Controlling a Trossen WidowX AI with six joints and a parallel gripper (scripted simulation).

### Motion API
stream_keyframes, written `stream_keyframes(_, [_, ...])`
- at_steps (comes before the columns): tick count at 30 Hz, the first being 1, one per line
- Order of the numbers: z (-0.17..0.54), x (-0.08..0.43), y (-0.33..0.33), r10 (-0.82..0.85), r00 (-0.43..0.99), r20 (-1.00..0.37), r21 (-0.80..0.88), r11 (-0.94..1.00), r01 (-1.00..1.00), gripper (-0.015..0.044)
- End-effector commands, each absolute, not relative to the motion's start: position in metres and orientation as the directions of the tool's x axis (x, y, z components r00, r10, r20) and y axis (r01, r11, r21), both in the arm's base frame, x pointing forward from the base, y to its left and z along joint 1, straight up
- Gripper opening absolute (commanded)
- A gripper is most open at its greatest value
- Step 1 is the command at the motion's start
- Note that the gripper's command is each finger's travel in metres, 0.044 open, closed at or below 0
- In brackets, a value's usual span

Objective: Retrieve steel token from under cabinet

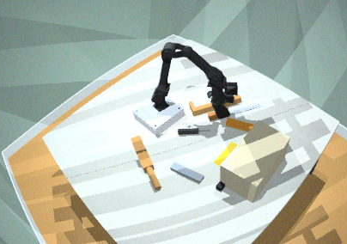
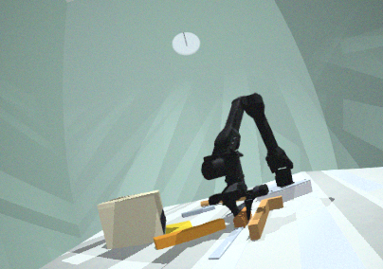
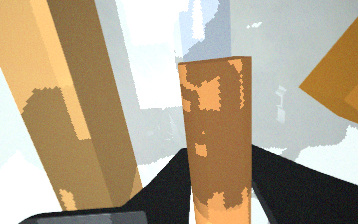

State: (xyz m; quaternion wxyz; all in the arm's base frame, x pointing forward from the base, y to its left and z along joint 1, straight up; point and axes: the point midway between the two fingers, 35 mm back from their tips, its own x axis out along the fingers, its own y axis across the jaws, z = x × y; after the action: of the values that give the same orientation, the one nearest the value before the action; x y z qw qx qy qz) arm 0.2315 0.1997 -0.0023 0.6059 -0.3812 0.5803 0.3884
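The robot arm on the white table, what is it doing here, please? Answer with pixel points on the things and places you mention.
The robot's gripper [image 1: 223, 114] [image 2: 242, 213] [image 3: 214, 152] has its fingers on both sides of the orange handle [image 1: 212, 116] [image 2: 238, 221] [image 3: 217, 125] of a tool with a long, flat pale blade [image 1: 246, 108] [image 2: 225, 245] [image 3: 207, 37]. The tool is outside the cabinet [image 1: 253, 150] [image 2: 133, 223]. I cannot see the token, and none shows on the yellow area [image 1: 224, 155] [image 2: 179, 226].

Reaching low beside the L-shaped bar

Arching from a white base plate, dipping the gripper to an orange handle near an L-shaped bar. Leaving a dark-handled tool, a grey bar and an orange paddle lying apart, with yellow showing beside the beige cabinet.
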Motion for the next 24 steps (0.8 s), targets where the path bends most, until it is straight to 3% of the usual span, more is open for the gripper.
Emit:
stream_keyframes(1, [-0.002,0.232,0.200,0.028,0.025,-0.999,-0.011,0.408,-0.913,0.0092])
stream_keyframes(6, [-0.002,0.232,0.200,0.028,0.025,-0.999,-0.011,0.408,-0.913,0.0000])
stream_keyframes(24, [0.032,0.222,0.192,0.021,0.023,-1.000,-0.013,0.407,-0.913,0.0000])
